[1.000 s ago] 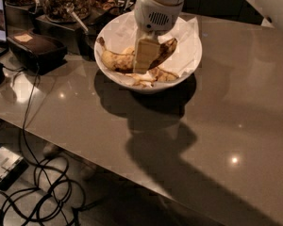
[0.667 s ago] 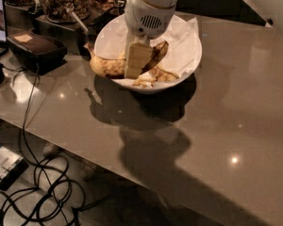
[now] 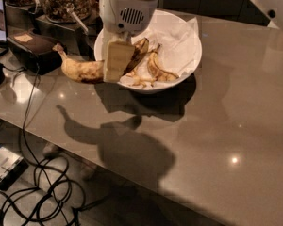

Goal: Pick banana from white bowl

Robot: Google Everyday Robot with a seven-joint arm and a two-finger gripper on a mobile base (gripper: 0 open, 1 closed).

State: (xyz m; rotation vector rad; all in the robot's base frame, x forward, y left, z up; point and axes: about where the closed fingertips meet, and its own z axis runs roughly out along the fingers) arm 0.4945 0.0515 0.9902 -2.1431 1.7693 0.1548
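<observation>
Black box: it sits far left on the table, with a cable dropping over the front edge to the floor. You have little room on that side.
Jar of nuts: it stands behind the box, left of the bowl.
Banana: it is up off the table, across the white bowl's left rim, its dark stem pointing at the box.
Gripper: it is clamped on the banana's middle, over that same rim.
Handling: you should treat the fruit as light but soft. Its blotched skin likely bruises or splits under a hard squeeze. Held near the middle it should be fairly steady.
White bowl: only peel scraps and crumpled paper are left inside.
Table: your open room lies ahead and to the right, and the near edge runs diagonally across the front.
</observation>
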